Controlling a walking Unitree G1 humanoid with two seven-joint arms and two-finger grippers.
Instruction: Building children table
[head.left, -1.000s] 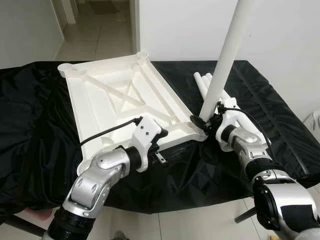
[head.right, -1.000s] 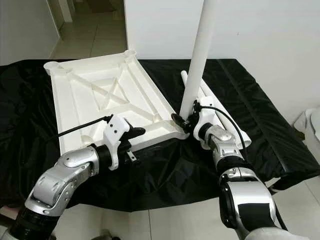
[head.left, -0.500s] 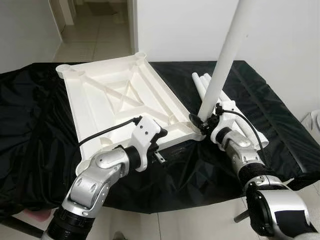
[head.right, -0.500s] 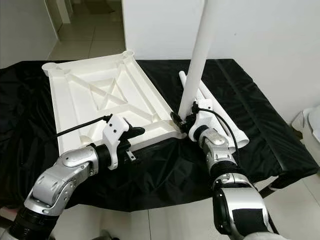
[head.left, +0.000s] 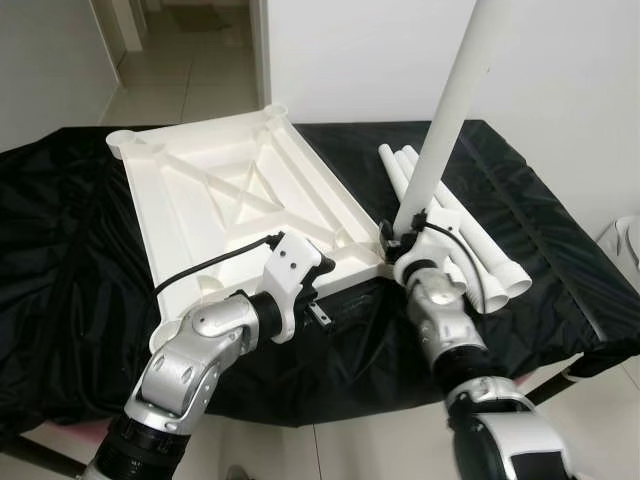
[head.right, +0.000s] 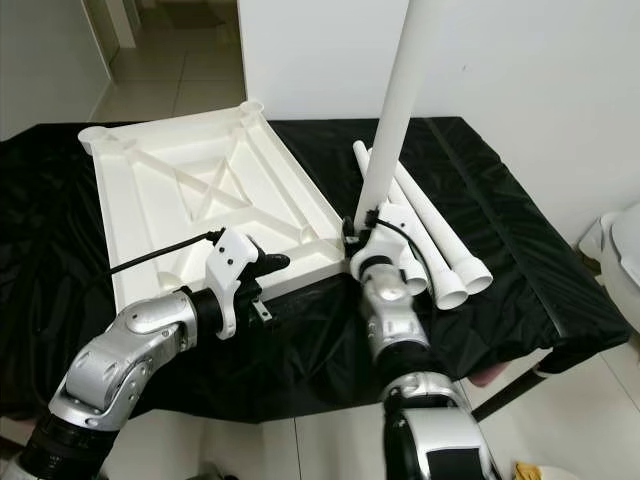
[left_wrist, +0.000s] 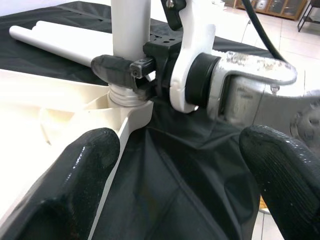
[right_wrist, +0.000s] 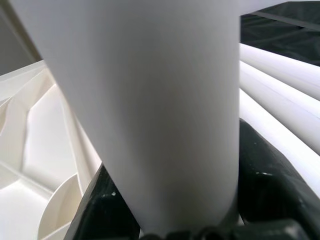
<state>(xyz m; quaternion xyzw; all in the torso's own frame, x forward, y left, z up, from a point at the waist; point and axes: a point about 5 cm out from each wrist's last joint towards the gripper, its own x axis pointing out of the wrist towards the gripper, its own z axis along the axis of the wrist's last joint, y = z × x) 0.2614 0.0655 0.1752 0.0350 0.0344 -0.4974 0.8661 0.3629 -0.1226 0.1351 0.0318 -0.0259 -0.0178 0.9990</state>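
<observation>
The right gripper (head.left: 397, 243) was clamped on the upright table leg (head.left: 440, 135) at the tabletop's (head.left: 210, 205) near right corner; the left gripper (left_wrist: 175, 175) fingers were apart.

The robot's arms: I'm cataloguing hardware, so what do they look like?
Both arms are jointed polished silver shells with black bands. The left gripper has thick, rounded, textured black fingers, a white wrist housing and a black cable. The right gripper has a similar white housing and black cable.
</observation>
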